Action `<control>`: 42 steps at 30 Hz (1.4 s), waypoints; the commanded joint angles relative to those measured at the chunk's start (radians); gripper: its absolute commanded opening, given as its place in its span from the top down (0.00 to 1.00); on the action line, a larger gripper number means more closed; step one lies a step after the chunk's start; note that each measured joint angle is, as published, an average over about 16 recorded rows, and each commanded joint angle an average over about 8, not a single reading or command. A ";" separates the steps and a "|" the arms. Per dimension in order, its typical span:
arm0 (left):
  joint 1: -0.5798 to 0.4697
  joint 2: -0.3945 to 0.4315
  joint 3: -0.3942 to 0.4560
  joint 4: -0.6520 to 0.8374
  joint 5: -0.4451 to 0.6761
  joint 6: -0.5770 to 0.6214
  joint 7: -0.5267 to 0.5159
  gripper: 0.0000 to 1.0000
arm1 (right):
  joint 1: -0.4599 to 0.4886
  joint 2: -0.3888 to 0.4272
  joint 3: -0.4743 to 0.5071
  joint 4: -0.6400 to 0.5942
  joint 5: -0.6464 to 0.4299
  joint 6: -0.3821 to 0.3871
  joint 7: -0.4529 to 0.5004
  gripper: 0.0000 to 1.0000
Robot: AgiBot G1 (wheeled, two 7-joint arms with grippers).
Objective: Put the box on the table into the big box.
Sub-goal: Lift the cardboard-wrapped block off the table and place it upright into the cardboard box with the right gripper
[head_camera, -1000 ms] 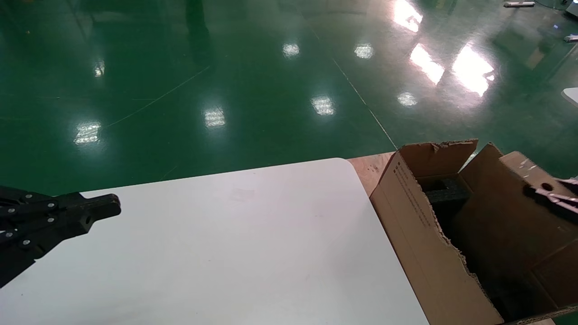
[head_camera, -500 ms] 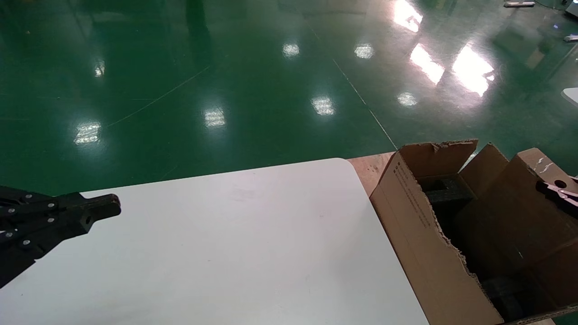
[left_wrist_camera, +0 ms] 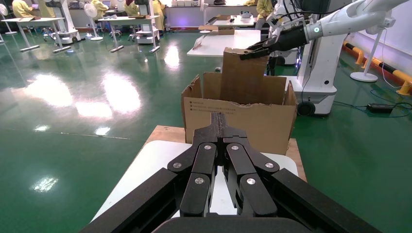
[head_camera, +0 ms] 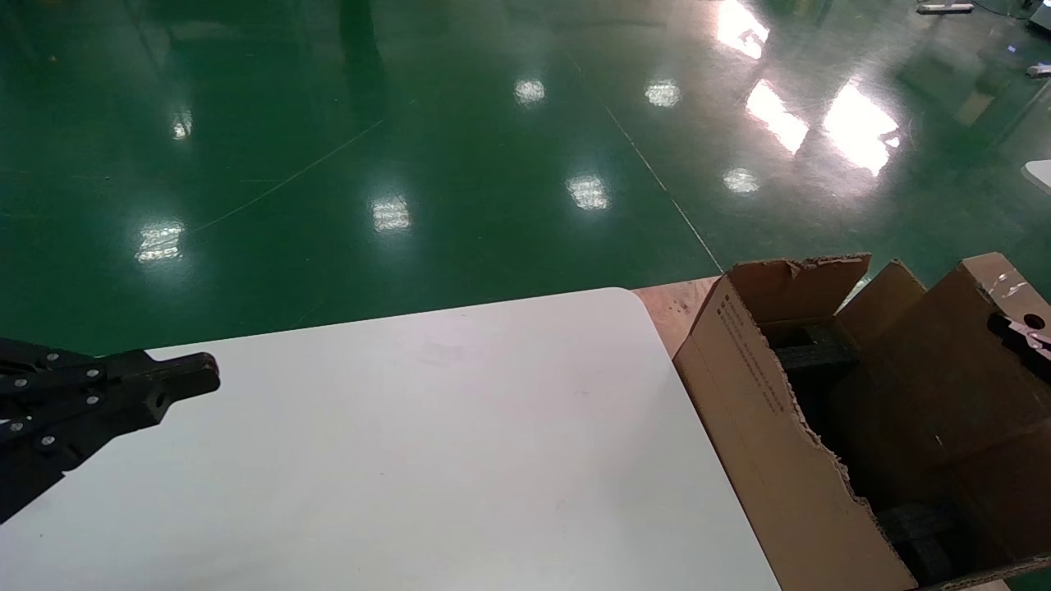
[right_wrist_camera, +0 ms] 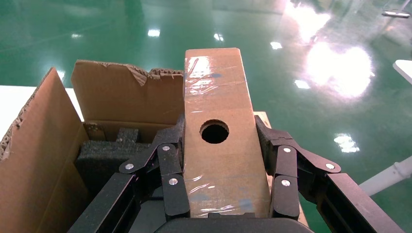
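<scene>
My right gripper [right_wrist_camera: 219, 127] is shut on the box [right_wrist_camera: 218, 160], a small taped brown box with a round black hole on its upper face. It holds the box tilted over the right part of the open big box [head_camera: 764, 427]. In the head view the box [head_camera: 944, 361] and right gripper [head_camera: 1022, 336] are at the far right edge. Black foam [head_camera: 813, 355] lies inside the big box. My left gripper [head_camera: 201, 377] is shut and empty, parked over the left side of the white table [head_camera: 427, 460].
The big box stands on a wooden board [head_camera: 673, 308] right of the table. Its near wall [head_camera: 821, 484] has a ragged torn rim and a flap [head_camera: 800, 283] stands up at the back. Glossy green floor [head_camera: 410, 148] lies beyond.
My right gripper has carried the box to the right over the big box, uncovering more of the foam inside. The left arm has not moved.
</scene>
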 commanded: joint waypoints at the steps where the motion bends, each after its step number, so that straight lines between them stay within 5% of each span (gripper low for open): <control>1: 0.000 0.000 0.000 0.000 0.000 0.000 0.000 1.00 | -0.007 -0.007 -0.039 0.005 0.067 -0.024 -0.036 1.00; 14: 0.000 0.000 0.000 0.000 0.000 0.000 0.000 1.00 | -0.073 -0.033 -0.188 0.082 0.314 -0.177 -0.173 1.00; 42: 0.000 0.000 0.000 0.000 0.000 0.000 0.000 1.00 | -0.164 -0.095 -0.304 0.050 0.479 -0.271 -0.191 1.00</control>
